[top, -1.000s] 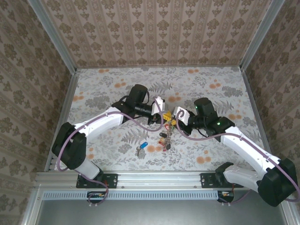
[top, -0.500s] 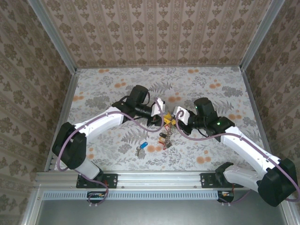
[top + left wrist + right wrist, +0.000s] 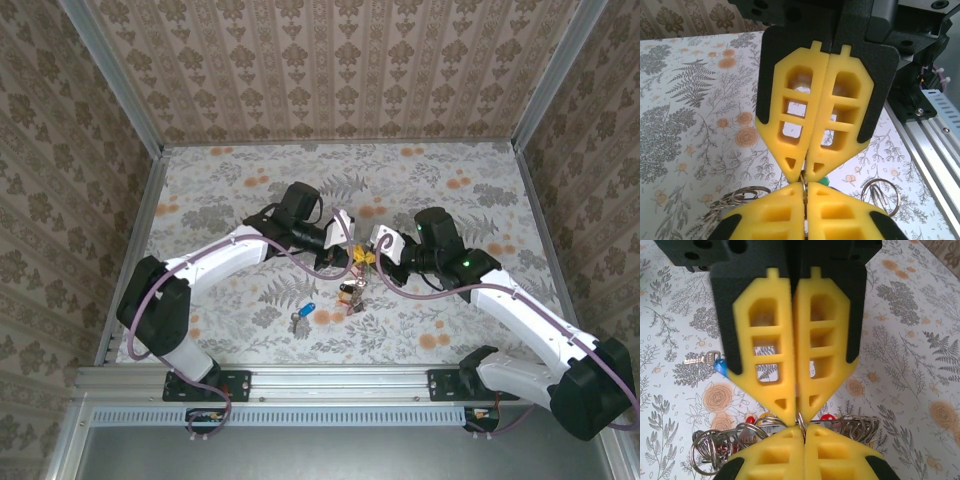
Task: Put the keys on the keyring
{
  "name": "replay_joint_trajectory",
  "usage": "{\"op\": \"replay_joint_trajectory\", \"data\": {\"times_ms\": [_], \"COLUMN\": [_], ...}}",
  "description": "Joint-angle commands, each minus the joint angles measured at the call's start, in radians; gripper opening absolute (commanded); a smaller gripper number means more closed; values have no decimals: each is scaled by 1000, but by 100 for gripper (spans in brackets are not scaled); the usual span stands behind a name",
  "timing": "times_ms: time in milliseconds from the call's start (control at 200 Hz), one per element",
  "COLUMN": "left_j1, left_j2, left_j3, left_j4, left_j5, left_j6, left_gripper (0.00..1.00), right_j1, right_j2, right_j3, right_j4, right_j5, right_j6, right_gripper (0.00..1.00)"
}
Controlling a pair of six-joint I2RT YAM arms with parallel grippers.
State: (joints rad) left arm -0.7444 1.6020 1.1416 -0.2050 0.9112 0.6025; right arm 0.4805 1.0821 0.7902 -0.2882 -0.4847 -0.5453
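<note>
Nearest the arm bases, 1 loose key [image 3: 303, 316], blue head and silver blade, lies flat on the bench [image 3: 480, 180], well apart from both hands. Just beyond it the keyring [image 3: 350, 294] hangs in a bunch. It is thin wire crowded with small red, yellow and dark heads, plus several smaller silver loops. Cannot tell whether its lower end touches the bench. Beyond that the 2 hands meet tip to tip over mid-bench. Left hand [image 3: 351, 258] is closed, yellow pads flush, with a sliver of ring wire nipped at the very tips in its wrist view. Right hand [image 3: 369, 263] is likewise closed, apparently on the same wire, its tips facing the left's. Judgement: the step in hand is steadying or parting the ring so a key can go on; the blue key is not yet threaded. To do it well, keep both pinches close together and ease apart gently so the bunch does not swing. Release 1 hand only once the other's grip is sure. Take the key by its head, hole end leading.
</note>
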Motion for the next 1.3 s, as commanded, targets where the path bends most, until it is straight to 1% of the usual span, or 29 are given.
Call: {"op": "replay_joint_trajectory", "data": {"times_ms": [0, 60, 120, 140, 280, 325, 380, 515, 780, 855, 920, 1005, 1075, 1105, 1135, 1210, 1295], "left_j1": [7, 14, 21, 24, 41, 42, 43, 44, 49, 48, 50, 50, 50, 49, 48, 45, 45], "left_j2": [13, 11, 2, -2, -33, -37, -37, -36, -33, -37, -40, -39, -36, -33, -32, -26, -15], "left_j3": [34, 31, 12, 2, -53, -58, -63, -65, -71, -76, -87, -82, -66, -61, -54, -39, -16], "left_j4": [-14, 0, 37, 58, 201, 220, 242, 282, 315, 328, 352, 319, 255, 226, 199, 132, 66], "left_j5": [15, 33, 52, 60, 114, 129, 147, 181, 211, 213, 207, 181, 156, 141, 123, 84, 66], "left_j6": [8, -10, -36, -48, -126, -137, -149, -168, -185, -194, -205, -181, -138, -120, -100, -53, -13], "left_gripper": [0, 0, 0, 0, 0, 0, 0, 0, 0, 0, 0, 0, 0, 5, 11, 20, 22], "right_j1": [6, 6, 6, 6, 4, 3, 3, 0, -18, -26, -32, -33, -31, -31, -31, -28, -24], "right_j2": [-31, -49, -68, -74, -90, -88, -84, -67, -50, -47, -42, -37, -40, -42, -44, -42, -34], "right_j3": [11, 5, -16, -25, -85, -101, -117, -141, -144, -144, -143, -118, -95, -87, -80, -57, -30], "right_j4": [78, 81, 91, 94, 123, 140, 163, 212, 247, 248, 244, 199, 170, 162, 155, 129, 84], "right_j5": [-74, -75, -59, -49, -6, -8, -14, -17, -31, -31, -17, -26, -46, -53, -55, -54, -46], "right_j6": [18, 24, 24, 24, 43, 55, 72, 95, 105, 107, 105, 85, 70, 64, 61, 47, 23], "right_gripper": [0, 0, 3, 5, 7, 9, 13, 15, 14, 7, 5, 0, 0, 0, 0, 0, 0]}}
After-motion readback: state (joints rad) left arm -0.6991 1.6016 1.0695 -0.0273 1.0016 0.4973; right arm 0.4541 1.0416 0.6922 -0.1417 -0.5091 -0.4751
